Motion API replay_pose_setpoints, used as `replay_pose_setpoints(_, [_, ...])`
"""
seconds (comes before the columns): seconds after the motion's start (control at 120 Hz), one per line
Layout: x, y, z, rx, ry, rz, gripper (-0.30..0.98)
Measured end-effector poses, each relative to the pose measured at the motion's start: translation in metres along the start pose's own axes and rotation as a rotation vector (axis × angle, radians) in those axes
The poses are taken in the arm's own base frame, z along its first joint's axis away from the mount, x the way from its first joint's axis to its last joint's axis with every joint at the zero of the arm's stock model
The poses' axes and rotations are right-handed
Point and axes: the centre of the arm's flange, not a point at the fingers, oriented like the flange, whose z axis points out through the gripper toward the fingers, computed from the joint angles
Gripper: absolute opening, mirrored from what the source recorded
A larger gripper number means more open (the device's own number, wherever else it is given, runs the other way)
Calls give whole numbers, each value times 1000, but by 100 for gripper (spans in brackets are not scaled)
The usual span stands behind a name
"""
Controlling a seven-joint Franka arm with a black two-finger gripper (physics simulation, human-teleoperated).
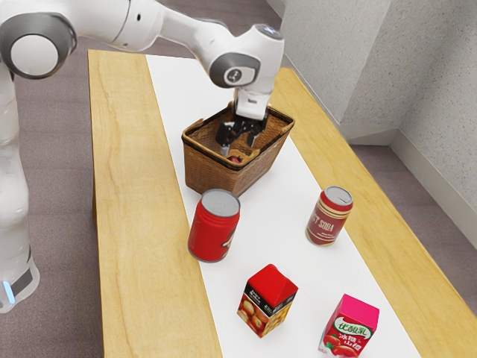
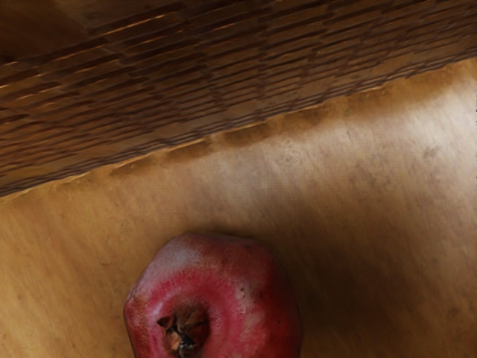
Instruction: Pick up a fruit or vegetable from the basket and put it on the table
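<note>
Exterior view: basket point(image 1: 207, 170) around pomegranate point(image 1: 235, 159), fruit just under the pincer point(image 1: 238, 145), fingers spread, nothing gripped. Risk: off-centre descent puts one finger on the round top, fruit rolls toward the wicker, grasp slips.

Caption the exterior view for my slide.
Robot arm reaches into a woven basket, tool open above red fruit, cans and cartons nearby.

At the exterior view's upper centre, the basket point(image 1: 212, 173) walls off sideways passage; its top opens upward. A big can point(image 1: 212, 230) blocks the way just below. Room runs between it and the soda can point(image 1: 328, 218), then between the red-topped carton point(image 1: 270, 298) and pink carton point(image 1: 349, 328).
</note>
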Motion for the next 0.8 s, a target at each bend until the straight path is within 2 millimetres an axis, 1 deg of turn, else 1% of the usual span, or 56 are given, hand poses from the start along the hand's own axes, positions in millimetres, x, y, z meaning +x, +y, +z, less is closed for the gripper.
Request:
replay_pose_setpoints(0.2, [7,-1,14,-20,1,22,69])
replay_pose_setpoints(0.375, [10,-2,24,-34,3,32,69])
replay_pose_setpoints(0.467, [7,-5,30,-44,2,28,69])
replay_pose_setpoints(0.658, [-7,-12,44,-66,-1,5,69])
replay_pose_setpoints(0.8, [-2,-13,54,-82,-3,13,69])
